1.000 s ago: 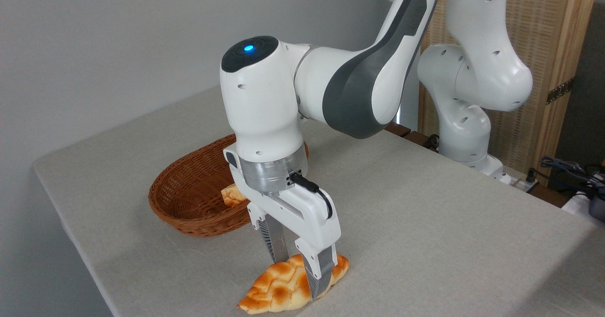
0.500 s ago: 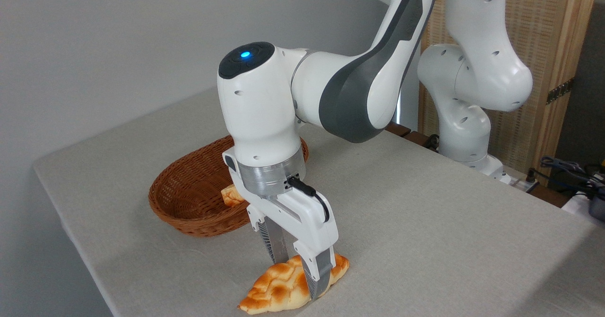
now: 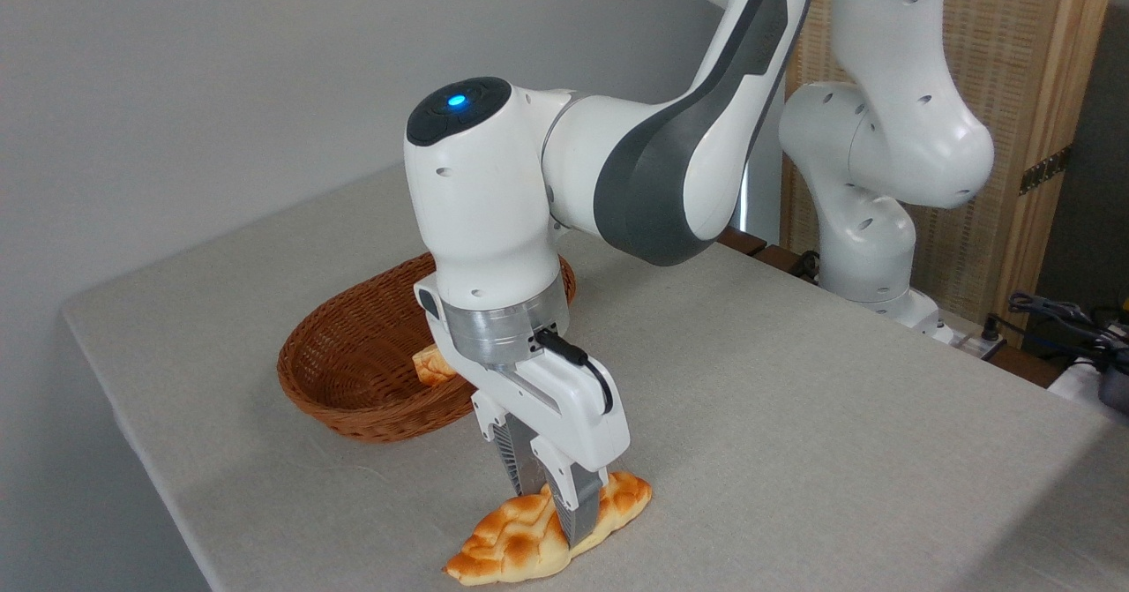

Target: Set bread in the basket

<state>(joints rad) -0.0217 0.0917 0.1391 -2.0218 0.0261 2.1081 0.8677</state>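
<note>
The bread (image 3: 503, 543), a glossy golden plaited loaf, lies on the table near the front edge. My gripper (image 3: 549, 505) stands straight down over its middle, with both fingers closing around the loaf, not yet shut on it. The loaf still rests on the cloth. Behind and to the left sits the reddish-brown wicker basket (image 3: 353, 354), partly hidden by my wrist. A small pale bread piece (image 3: 429, 365) lies inside the basket.
The grey table (image 3: 794, 415) drops off at its front-left edge close to the loaf. The arm's base (image 3: 873, 257) stands at the back right, with cables (image 3: 1067, 318) and a wooden screen (image 3: 1023, 89) beyond.
The fingers are closing in on the loaf from either side. The wrist has sunk a little lower over it.
</note>
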